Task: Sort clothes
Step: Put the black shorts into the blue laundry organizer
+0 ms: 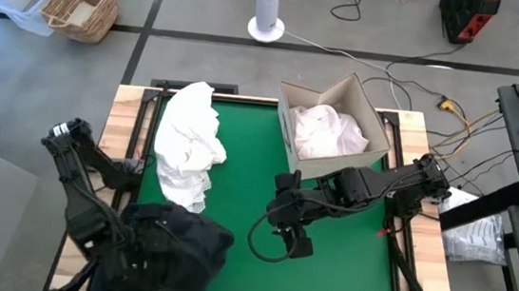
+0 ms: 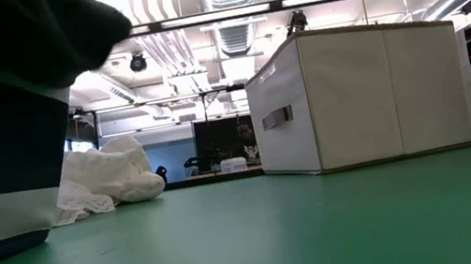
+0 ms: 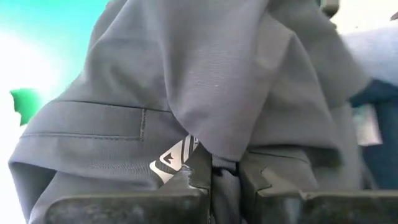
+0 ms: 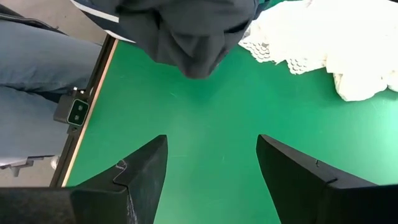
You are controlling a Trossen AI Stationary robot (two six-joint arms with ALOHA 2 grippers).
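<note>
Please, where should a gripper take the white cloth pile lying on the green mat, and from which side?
Judging from the high view, pinch a raised fold on top of the white cloth pile, coming straight down. It lies crumpled, with no flat edge offered. The open right gripper hovers nearest over bare mat; the left gripper is shut on a dark garment.

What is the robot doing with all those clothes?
It is sorting laundry. The left gripper has its fingers pinched shut on a dark garment at the near left corner of the green table. The right gripper hangs open over bare table, holding nothing. A white pile lies nearby, and more white clothes sit in the beige box.
</note>
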